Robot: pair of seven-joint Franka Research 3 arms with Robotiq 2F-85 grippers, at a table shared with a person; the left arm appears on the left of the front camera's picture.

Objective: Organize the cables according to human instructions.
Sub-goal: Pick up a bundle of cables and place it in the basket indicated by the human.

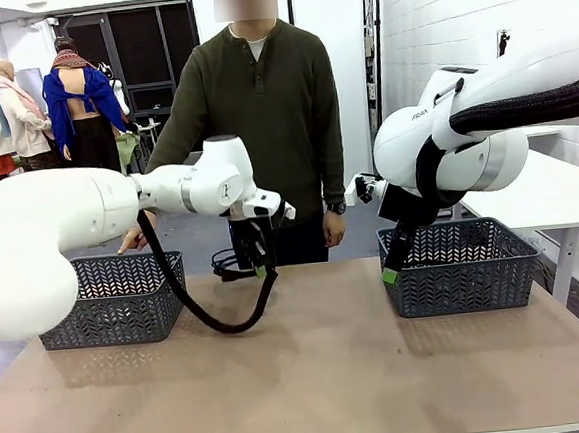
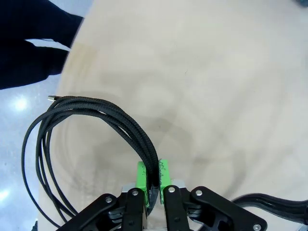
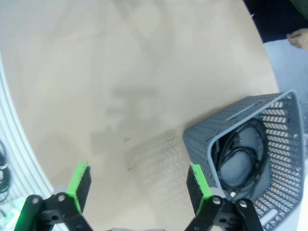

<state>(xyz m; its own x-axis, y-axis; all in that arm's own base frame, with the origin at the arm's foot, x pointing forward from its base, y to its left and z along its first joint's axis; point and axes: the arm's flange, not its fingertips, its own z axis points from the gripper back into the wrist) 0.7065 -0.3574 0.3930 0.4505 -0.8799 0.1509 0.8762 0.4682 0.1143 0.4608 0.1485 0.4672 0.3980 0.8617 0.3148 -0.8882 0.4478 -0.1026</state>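
- So the left gripper has its green pads clamped tight on a thin black braided cable coil, pinching the bundled strands while the rest of the loop hangs out past the far table edge, on the person's side.
- From the front, that coil sits right at the far rim of the tan table, roughly midway between the two baskets.
- The right gripper is wide open, nothing in it, hovering by the grey plastic lattice basket on the right.
- Progress, I'd guess: at least one black cord is already lying in that right basket, so part of the sorting looks done. The grey lattice basket on the left I can't see into.
- Left to do, probably: get the held coil into whichever basket the person in the dark green sweater wants.
- Room-wise it's easy: the tabletop middle is bare and both baskets are well apart. The main thing to watch is the coil dangling off that far edge and maybe snagging the rim.
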